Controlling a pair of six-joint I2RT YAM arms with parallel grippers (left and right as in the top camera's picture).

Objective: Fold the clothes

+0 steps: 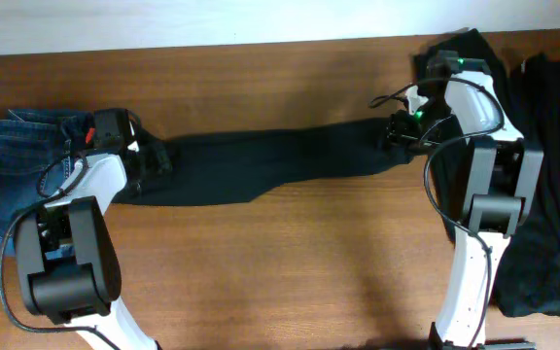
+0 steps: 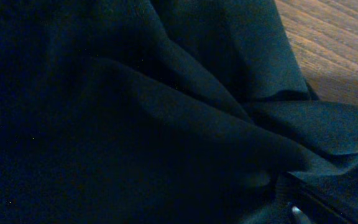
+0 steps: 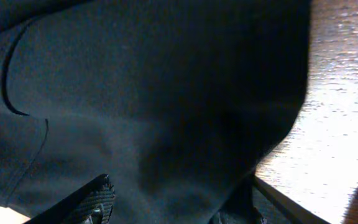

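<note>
The black trousers (image 1: 270, 160) lie stretched in a long band across the wooden table (image 1: 290, 272), from left to right. My left gripper (image 1: 154, 157) is at their left end. In the left wrist view dark cloth (image 2: 166, 112) fills the frame, its folds drawn toward the jaws at the bottom right (image 2: 294, 211). My right gripper (image 1: 395, 131) is at their right end. In the right wrist view black cloth (image 3: 154, 93) lies bunched between the two fingers (image 3: 173, 205). No red-orange lining shows.
Blue denim jeans (image 1: 13, 175) lie at the left edge, under and behind my left arm. A heap of other black garments (image 1: 552, 146) covers the right edge, from the back to the front.
</note>
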